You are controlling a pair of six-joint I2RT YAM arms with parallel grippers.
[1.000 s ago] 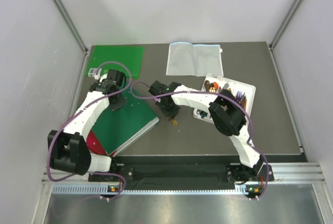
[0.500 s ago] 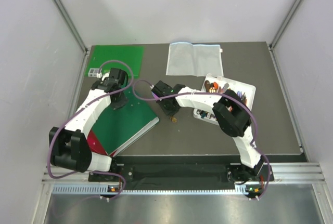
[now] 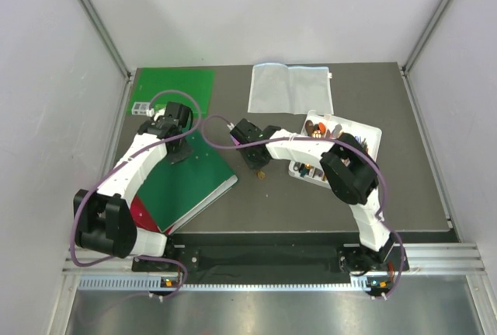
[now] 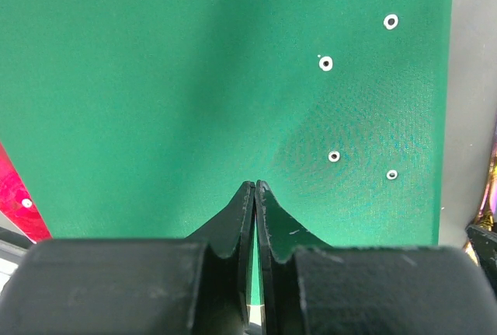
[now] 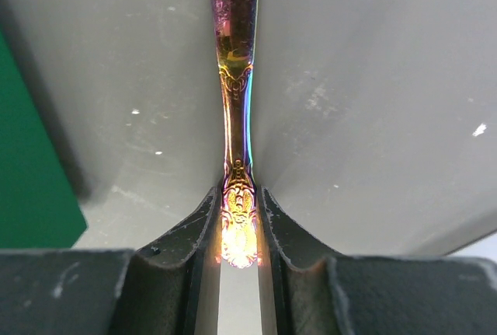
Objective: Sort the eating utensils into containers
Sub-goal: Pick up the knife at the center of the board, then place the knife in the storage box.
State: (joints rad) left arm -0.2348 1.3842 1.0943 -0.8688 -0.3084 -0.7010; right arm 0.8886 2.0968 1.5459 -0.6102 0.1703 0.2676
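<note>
Right wrist | right end effector (image 5: 237, 199) clamps iridescent utensil (image 5: 235, 109) | head cropped

The iridescent utensil handle (image 5: 235, 78) gleams as embossed metal, the green book cover (image 4: 155, 78) is matt and grainy, the grey surface (image 5: 373, 117) scuffed.

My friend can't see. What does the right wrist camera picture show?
Two black fingers pinch the fancy end of a shiny rainbow cutlery handle, which stretches away over the grey table. A green book corner peeks in on the left.
</note>
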